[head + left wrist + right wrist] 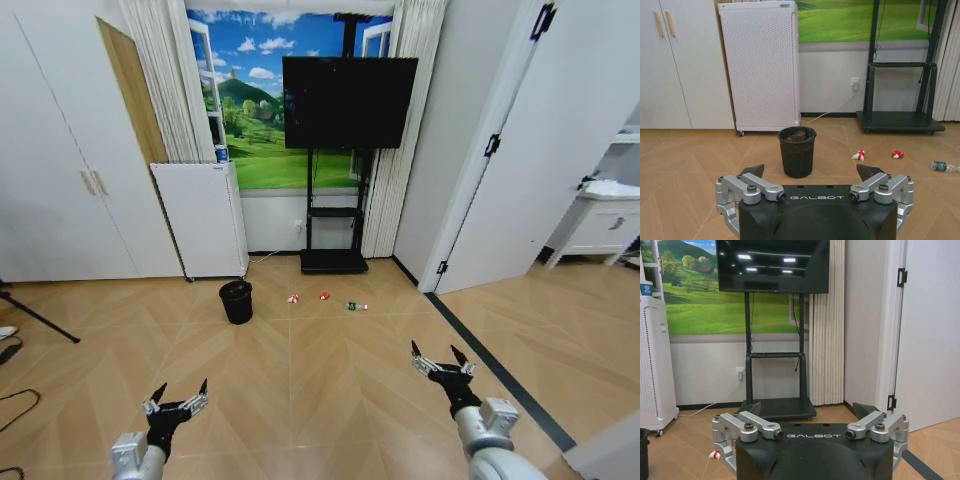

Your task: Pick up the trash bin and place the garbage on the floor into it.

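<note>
Black-tipped fingers stand spread wide on the left gripper [180,392], which hangs low at the near left of the head view, above the wooden floor [330,380] and holding nothing. From its own wrist camera the left gripper [810,171] shows both tips well apart, with the trash bin [797,151] standing on the floor beyond the gap between them. The right gripper [437,353] hovers at the near right, a little farther forward than the left one, its fingers likewise splayed open and empty; in the right wrist view the right gripper [807,408] points toward the far wall.

Farther out, the trash bin [236,301] sits upright on the floor, left of centre and well apart from both grippers, just in front of the tall white perforated appliance [203,220]. A blue-and-white paper cup [221,153] stands on top of that appliance. To the right of the bin the garbage lies in a loose row on the floor: a red-and-white scrap [294,298] nearest the bin, then a red ball-like piece [325,296], then a little clear bottle [356,306] with a green label, lying on its side. All three pieces are apart from each other and from the bin.

Behind them, against the far wall, a dark television [349,102] stands on a black stand [334,240] before a landscape mural [262,130]. White cupboard doors [60,170] fill the far left.
</note>
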